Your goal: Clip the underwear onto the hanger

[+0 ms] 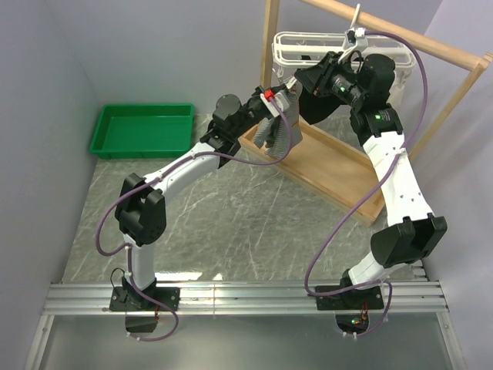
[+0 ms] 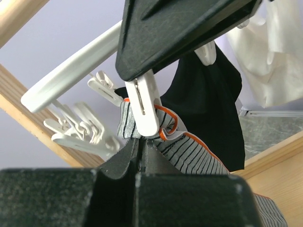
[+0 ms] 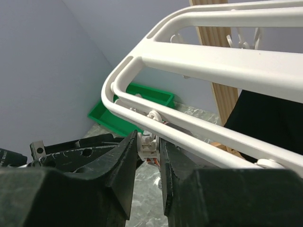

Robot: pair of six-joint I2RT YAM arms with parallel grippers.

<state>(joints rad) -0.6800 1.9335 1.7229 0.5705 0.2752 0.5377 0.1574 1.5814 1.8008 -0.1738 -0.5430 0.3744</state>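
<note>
The striped grey-and-white underwear (image 1: 279, 136) with orange trim hangs from my left gripper (image 1: 285, 99), which is shut on its top edge (image 2: 199, 156). The white hanger (image 1: 308, 48) hangs from the wooden rack's top bar. In the left wrist view my left gripper (image 2: 140, 142) holds the cloth up against the tip of a white clip (image 2: 144, 106). My right gripper (image 1: 299, 80) is at the hanger's left end. In the right wrist view it (image 3: 148, 140) is opening around that clip's handles (image 3: 150, 146) under the hanger's bars (image 3: 199, 61).
The wooden rack (image 1: 339, 166) stands at the back right with its post (image 1: 269, 46) beside the grippers. A black garment (image 2: 208, 94) and a white cloth (image 2: 270, 56) hang on the hanger. A green tray (image 1: 142, 129) sits at the back left.
</note>
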